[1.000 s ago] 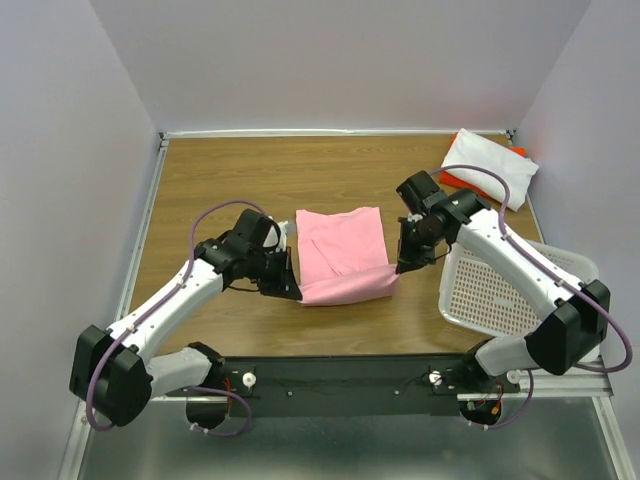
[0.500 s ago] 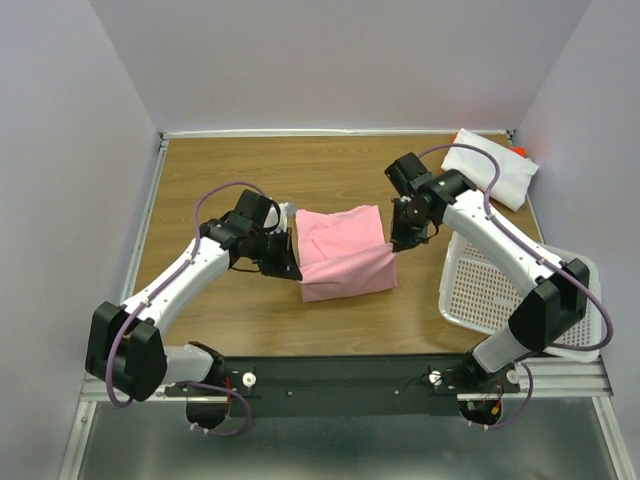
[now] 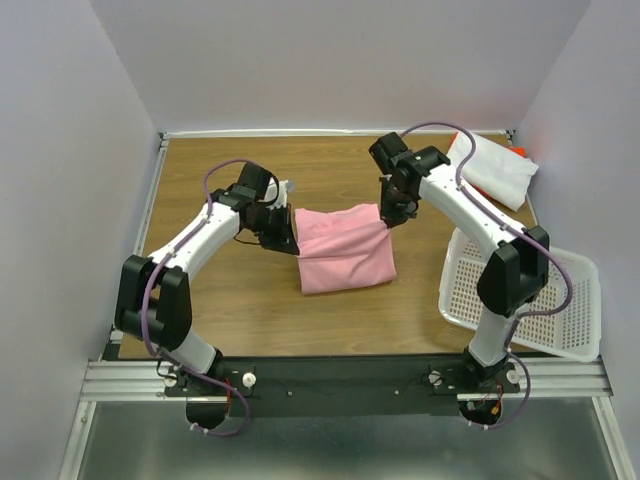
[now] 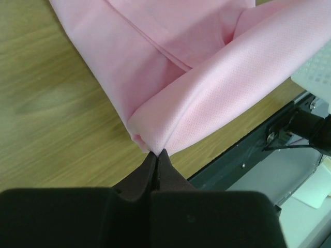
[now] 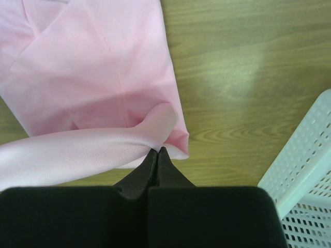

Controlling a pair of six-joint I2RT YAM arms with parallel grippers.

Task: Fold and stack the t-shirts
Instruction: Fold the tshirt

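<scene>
The light pink t-shirt (image 3: pixel 343 250) lies part-folded in the middle of the table. My left gripper (image 3: pixel 291 238) is shut on its left corner, and the wrist view shows the cloth (image 4: pixel 207 77) pinched at the fingertips. My right gripper (image 3: pixel 387 216) is shut on its right near corner, with the pink cloth (image 5: pixel 103 93) folded over at the tips. Both hold the shirt's near edge, raised over its middle. The white t-shirt (image 3: pixel 490 168) lies folded at the back right on top of the orange-red one (image 3: pixel 517 152), of which only a sliver shows.
A white perforated plastic basket (image 3: pixel 520 300) stands at the right near edge, also seen in the right wrist view (image 5: pixel 305 181). The table's raised rim runs along the back and sides. Bare wood lies left of and behind the pink shirt.
Both grippers carried the pink shirt's near edge away from the table's front toward the back, folding it over the rest. The shirt now shows shorter front to back.
</scene>
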